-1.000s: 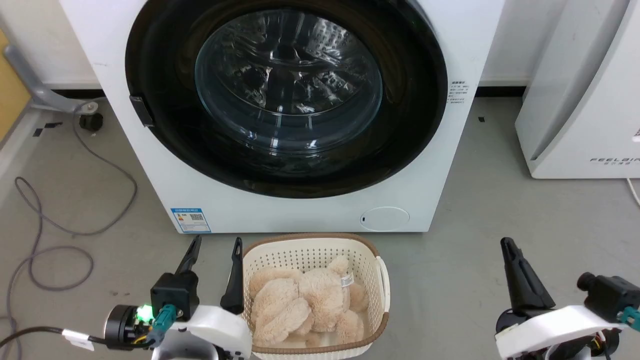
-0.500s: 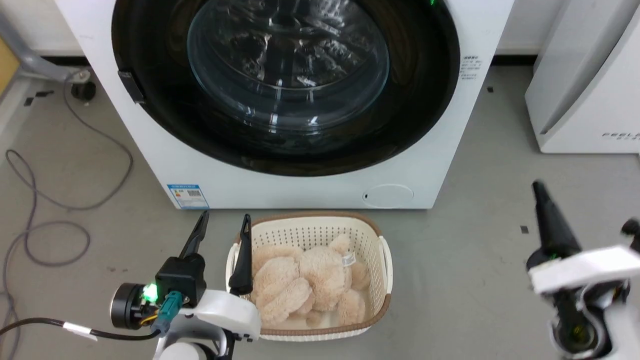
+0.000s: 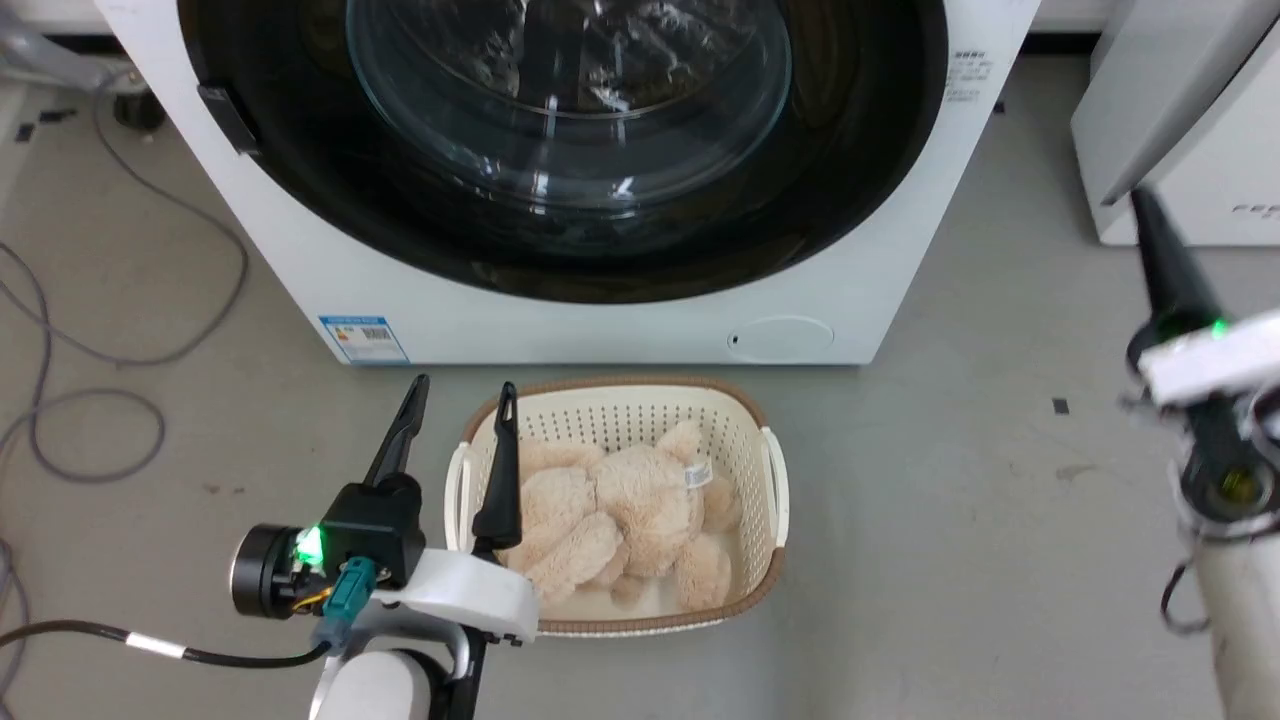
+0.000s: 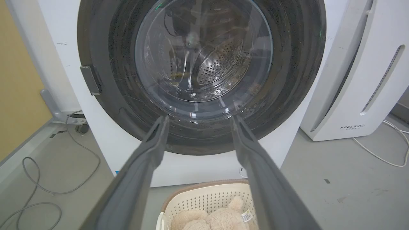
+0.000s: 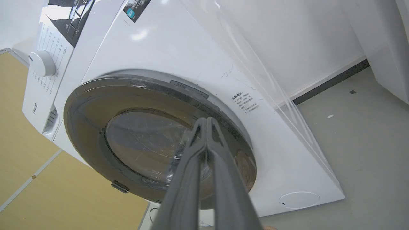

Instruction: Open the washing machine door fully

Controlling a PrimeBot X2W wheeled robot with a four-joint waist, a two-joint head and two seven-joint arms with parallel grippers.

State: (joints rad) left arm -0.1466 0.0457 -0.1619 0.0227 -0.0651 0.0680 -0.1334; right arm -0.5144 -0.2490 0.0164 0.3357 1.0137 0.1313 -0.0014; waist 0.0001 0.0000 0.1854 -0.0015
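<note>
- Right gripper [image 5: 206, 120]: fingers are pressing together at the tips and gripping nothing.
- It is pointing up at the washing machine door [image 5: 89, 127]. In its wrist view the tips are overlapping the right edge of the glass window [image 5: 143, 140], with no contact visible.
- Left gripper [image 4: 198, 118]: fingers are spreading wide and holding nothing. It is hanging low, with the basket [image 3: 770, 480] and plush toy [image 3: 620, 510] just under and beside its right finger.
- The door is sitting ahead of and above both grippers, facing them, shut flush against the washing machine [image 3: 600, 330].
- Key relation: the door is round, so it has no long axis. It is probably swinging about a vertical edge.
- A grey tab [image 4: 89, 80] is showing on the rim ahead-left of the left gripper. I can't tell whether it is a hinge or a latch.
- My read: the right arm is looking nearer, riding higher and closer to the door's right rim. The left is needing a lift first.
- Hard to see: the head view is cutting off the door's top, and the right gripper is blurring there into a single dark finger.
- Glare is masking the glass, and no handle recess is showing clearly.
</note>
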